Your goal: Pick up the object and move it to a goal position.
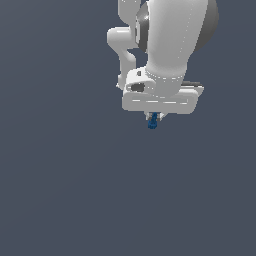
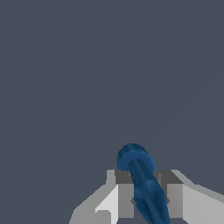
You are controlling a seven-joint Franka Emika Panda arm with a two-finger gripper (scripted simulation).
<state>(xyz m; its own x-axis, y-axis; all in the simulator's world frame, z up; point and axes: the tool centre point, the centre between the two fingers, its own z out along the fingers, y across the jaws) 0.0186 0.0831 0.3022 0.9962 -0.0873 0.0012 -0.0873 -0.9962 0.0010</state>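
- The small dark blue knobbly object (image 2: pixel 142 183) with narrower stem is sitting nearest the wrist camera, pinched between the grey finger pads (image 2: pixel 125 199).
- The white two-finger gripper (image 1: pixel 153 117) is clamping the object, which is hanging below the hand.
- Judgement: carrying smoothly and keeping the squeeze steady is advisable; the rounded stem could be slipping.
- No goal marker showing.
- No brands, labels or writing showing.

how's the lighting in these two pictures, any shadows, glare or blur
Exterior view: flat, even light, soft shading on the white arm, no cast shadow or glare; the blue object is tiny and coarse. Wrist view: object large, edges jagged, between the gripper fingers.
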